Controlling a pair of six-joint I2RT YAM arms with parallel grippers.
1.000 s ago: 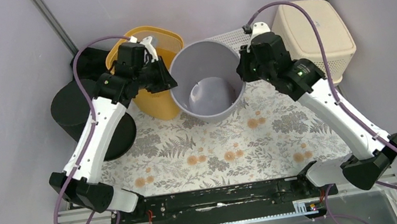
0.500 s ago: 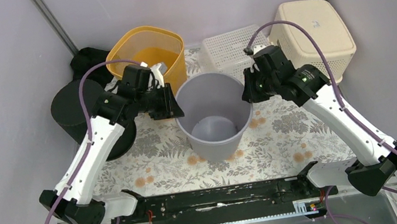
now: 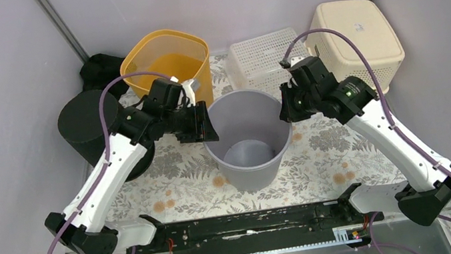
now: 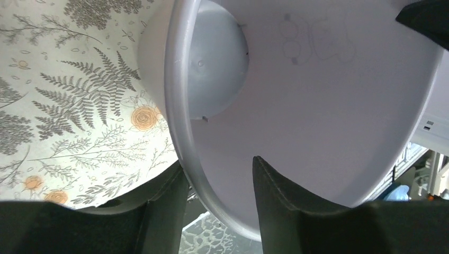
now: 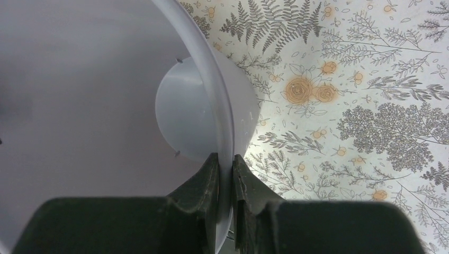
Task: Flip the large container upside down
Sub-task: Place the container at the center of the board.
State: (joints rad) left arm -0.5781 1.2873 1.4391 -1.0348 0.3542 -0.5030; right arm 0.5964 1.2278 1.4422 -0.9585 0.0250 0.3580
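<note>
Grey plastic bin stands mouth-up on the flowered counter, between the 2 arms. The right jaws are clamped on its right rim. The left jaws straddle the left rim but stand apart, gripping nothing. By my reading the flip is already done: the right jaws must open too, then both arms leave the bin standing. Only the wrist views show that loose gap and that tight pinch. Only the overhead view shows the yellow tub and white basket close behind.
</note>
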